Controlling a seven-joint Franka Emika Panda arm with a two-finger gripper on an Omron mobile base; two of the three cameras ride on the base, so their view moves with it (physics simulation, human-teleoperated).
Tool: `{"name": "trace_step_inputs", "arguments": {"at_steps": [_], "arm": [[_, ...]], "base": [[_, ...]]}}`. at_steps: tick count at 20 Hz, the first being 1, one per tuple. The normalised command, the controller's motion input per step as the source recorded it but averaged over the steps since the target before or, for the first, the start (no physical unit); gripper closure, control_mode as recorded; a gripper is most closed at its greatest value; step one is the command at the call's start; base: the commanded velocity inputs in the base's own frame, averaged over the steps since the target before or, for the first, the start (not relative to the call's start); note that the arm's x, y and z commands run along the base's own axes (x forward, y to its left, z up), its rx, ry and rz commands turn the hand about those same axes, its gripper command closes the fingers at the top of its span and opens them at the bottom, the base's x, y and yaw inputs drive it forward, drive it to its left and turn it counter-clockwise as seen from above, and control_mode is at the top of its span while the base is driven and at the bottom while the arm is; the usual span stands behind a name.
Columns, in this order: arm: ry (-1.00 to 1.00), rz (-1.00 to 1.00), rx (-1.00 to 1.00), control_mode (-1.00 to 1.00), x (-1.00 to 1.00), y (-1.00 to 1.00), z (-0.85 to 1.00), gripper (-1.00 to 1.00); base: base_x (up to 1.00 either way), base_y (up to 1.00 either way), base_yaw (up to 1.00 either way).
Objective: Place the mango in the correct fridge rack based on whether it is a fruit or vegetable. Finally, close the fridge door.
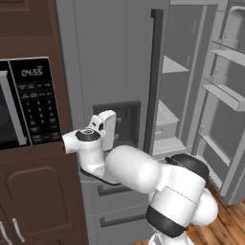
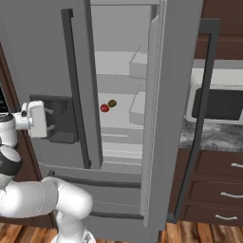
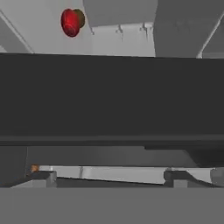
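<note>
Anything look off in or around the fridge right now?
Nothing spilled or askew. The mango sits on a fridge shelf beside a brown item; the fridge door still stands open.

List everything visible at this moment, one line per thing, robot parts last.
mango: one, red, on a fridge shelf beside a brown item.
brown item: one, round, touching or just behind the mango.
fridge door: one, grey, swung open, dark bar handle.
dispenser door: one, grey, shut, recessed panel.
microwave: one, black keypad, in the brown cabinet left of the fridge.
drawers: brown, under the counter on the right.
tool: one, white, open, in front of the dispenser panel.
</note>
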Motion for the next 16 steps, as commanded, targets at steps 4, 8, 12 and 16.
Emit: {"name": "trace_step_inputs", "arguments": {"at_steps": [4, 8, 12, 16], "arm": [[-0.36, 0.02, -0.07, -1.00, -1.00, -0.03, 0.22, -1.00], [-0.34, 0.00, 0.12, -1.00, -0.92, -0.51, 0.64, -1.00], [-0.26, 0.00, 0.32, -1.00, -0.91, -0.54, 0.86, -1.00], [-0.06, 0.00, 0.41, -1.00, -0.94, -0.44, 0.81, -1.00]], "base": [[0.00, 0.00, 0.00], [0.00, 0.00, 0.00], [0.00, 0.00, 0.00], [0.00, 0.00, 0.00]]}}
